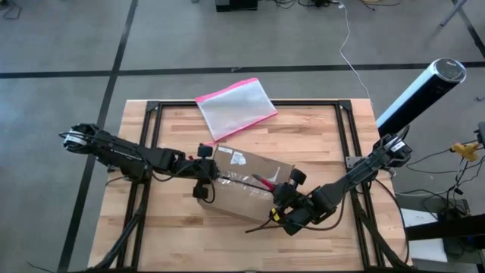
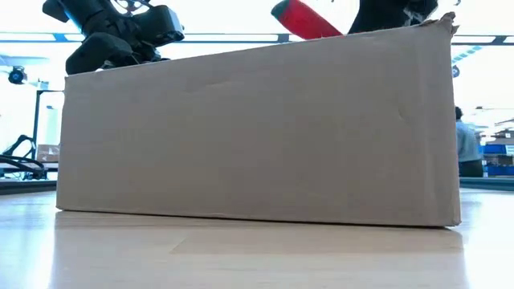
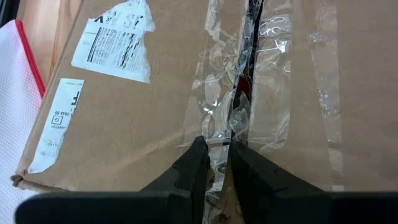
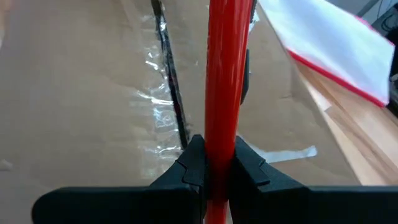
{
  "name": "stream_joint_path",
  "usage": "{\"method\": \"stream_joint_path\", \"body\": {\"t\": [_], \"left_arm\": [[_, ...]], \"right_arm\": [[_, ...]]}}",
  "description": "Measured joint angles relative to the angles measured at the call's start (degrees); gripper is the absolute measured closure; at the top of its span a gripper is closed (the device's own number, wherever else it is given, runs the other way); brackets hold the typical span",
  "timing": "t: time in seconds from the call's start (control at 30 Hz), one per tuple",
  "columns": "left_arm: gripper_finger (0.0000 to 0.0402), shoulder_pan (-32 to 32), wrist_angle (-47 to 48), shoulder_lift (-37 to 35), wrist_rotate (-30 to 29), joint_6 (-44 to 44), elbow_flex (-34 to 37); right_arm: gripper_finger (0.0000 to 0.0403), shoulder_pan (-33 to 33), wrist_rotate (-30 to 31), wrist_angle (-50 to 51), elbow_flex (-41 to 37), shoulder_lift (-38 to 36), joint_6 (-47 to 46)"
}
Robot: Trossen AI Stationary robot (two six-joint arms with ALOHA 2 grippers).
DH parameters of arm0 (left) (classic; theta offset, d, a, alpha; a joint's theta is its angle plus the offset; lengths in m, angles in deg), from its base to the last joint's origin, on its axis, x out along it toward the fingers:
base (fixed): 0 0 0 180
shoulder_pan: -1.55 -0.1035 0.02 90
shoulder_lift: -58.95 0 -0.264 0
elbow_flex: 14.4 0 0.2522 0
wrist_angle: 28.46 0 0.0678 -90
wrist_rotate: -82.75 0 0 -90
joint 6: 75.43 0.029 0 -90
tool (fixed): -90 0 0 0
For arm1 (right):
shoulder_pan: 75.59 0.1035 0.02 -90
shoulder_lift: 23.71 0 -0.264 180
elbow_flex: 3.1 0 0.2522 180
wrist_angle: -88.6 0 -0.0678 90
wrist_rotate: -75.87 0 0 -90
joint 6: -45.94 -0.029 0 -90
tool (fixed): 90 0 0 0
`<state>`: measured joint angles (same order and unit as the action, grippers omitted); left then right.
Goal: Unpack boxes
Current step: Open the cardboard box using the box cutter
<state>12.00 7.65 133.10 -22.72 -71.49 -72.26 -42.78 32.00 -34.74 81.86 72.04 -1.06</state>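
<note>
Cardboard fills the low view: the brown box (image 2: pixel 257 132) lies flat on the wooden table (image 1: pixel 303 129), its long side wall toward that camera, and seen from above it sits near the table's middle, angled between the two arms. Its top flaps are not yet lifted, and the clear tape (image 3: pixel 217 106) along the seam is wrinkled and partly split, with a dark gap showing between the flaps.

At the box's left end, the left gripper (image 3: pixel 216 152) is down on the seam, its fingers nearly closed with a crumpled strip of that tape between them — a hold that looks meant to peel the tape back, or at least to steady the box while the other arm works.

Over the right half of the box top, the right gripper (image 4: pixel 221 158) is clamped firmly on a red-handled tool (image 4: pixel 222 74); the handle runs forward from the fingers, roughly along the seam. Its working end cannot be made out, though it reads as a cutter aimed at the slit — held in line so that it can run along the tape rather than across it.

A pink-edged zip pouch (image 1: pixel 236 107) lies apart at the table's far edge, out of the arms' way. White labels (image 3: pixel 115 40) sit on the flap beside the seam.
</note>
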Motion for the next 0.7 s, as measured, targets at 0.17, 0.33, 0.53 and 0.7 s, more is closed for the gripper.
{"method": "stream_joint_path", "body": {"t": [0.17,0.33,0.53,0.7], "left_arm": [[0.0338,0.0,0.0,0.0,0.0,0.0,0.0],[0.0338,0.0,0.0,0.0,0.2,0.0,0.0],[0.0338,0.0,0.0,0.0,1.0,-0.1,0.0],[0.0338,0.0,0.2,0.0,1.4,0.0,0.0]], "right_arm": [[0.0384,-0.3,-0.8,-4.9,-2.5,0.0,1.9],[0.0384,-0.9,-1.1,-10.0,-4.7,0.0,5.9],[0.0384,-2.2,-2.1,-16.8,-8.8,0.0,7.9],[0.0384,-3.9,-4.4,-28.8,-13.2,0.0,12.5]]}}
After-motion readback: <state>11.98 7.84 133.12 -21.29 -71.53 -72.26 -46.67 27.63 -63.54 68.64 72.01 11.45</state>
